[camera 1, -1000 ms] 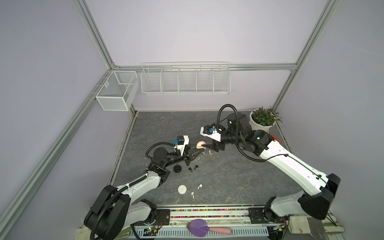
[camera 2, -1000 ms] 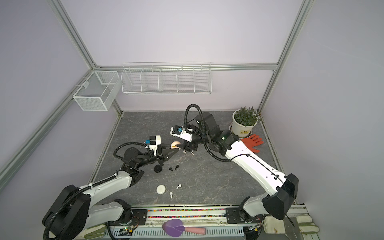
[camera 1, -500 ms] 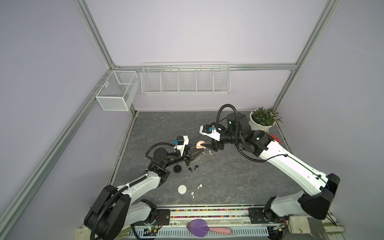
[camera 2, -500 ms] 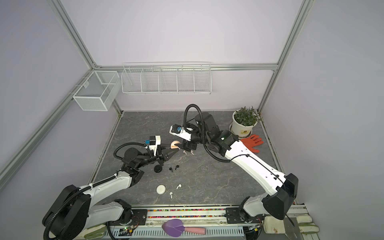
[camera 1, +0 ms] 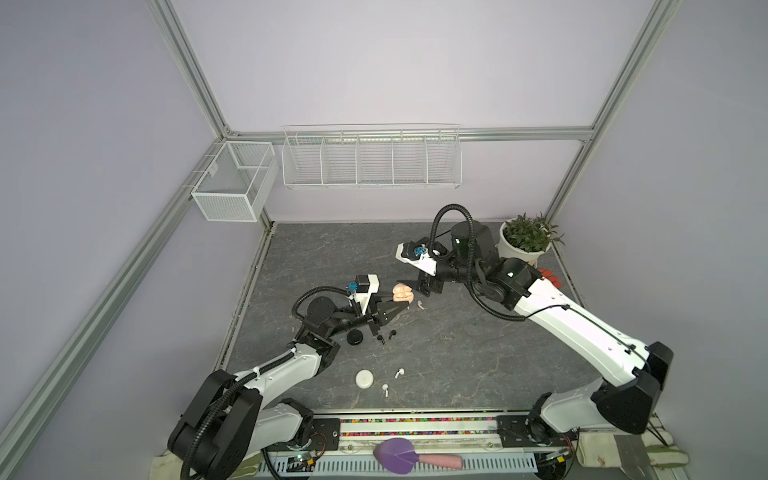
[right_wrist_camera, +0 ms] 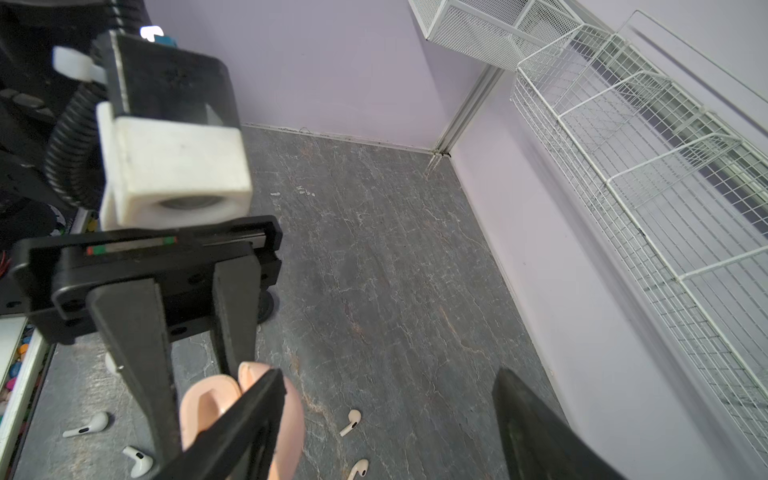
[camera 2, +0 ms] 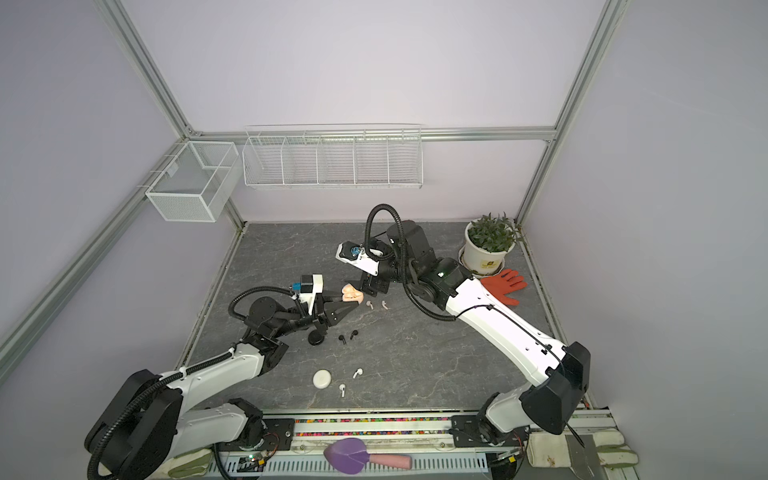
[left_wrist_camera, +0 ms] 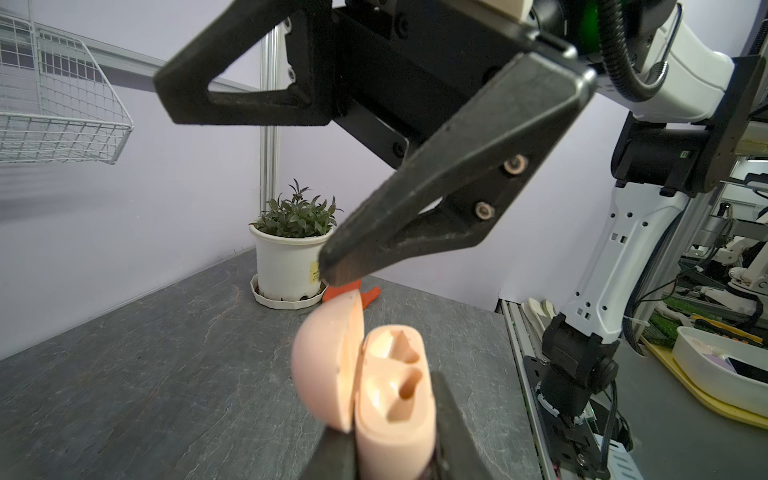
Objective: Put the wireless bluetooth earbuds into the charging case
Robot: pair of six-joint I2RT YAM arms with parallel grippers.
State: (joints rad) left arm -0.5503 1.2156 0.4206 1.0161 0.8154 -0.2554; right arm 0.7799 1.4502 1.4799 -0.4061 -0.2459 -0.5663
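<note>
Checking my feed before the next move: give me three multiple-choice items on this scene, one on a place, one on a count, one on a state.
1. Where do the pale pink earbuds lie?
A. Inside the pink case
B. On the table beside the pink case
C. On the pink case's lid

2. How many white earbuds lie on the table?
A. One
B. Four
C. Two

3. The pink case in the left pincer is:
A. Open, sockets empty
B. Open, sockets filled
C. Shut

Answers:
1 B, a top view shows both on the stone top next to the case.
2 C, a pair lies by the round white case.
3 A, the left wrist view shows the lid swung back and two bare sockets.
</note>
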